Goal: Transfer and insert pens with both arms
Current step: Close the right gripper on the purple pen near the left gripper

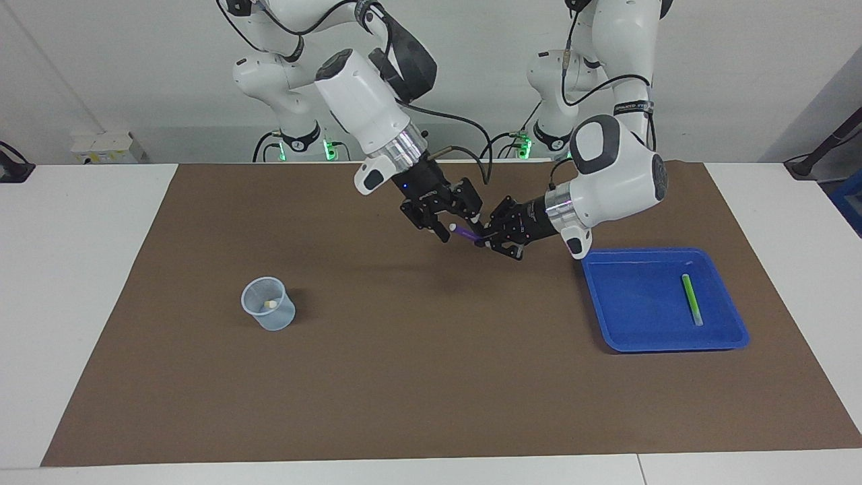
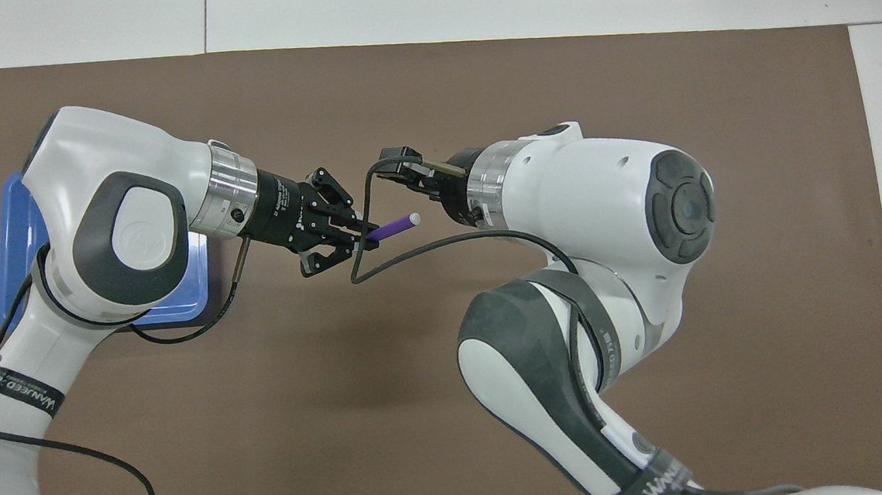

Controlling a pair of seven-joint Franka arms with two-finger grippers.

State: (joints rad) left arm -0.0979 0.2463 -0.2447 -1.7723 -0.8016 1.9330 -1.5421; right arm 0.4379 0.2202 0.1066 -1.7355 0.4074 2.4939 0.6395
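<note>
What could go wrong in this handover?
1. The left tool grips the purple pen by one end only, so a nudge from the right tool closing in could tilt it or knock it free.
2. Both tools are up over bare mat, away from the cup; a dropped pen would likely roll.
3. The right arm's cable loops beside the pen and could snag.

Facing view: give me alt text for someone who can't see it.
Over the brown mat, the left gripper holds a purple pen out to the right gripper, whose open fingers flank its pale tip. A green pen lies in the blue tray; a clear cup stands toward the right arm's end.
</note>
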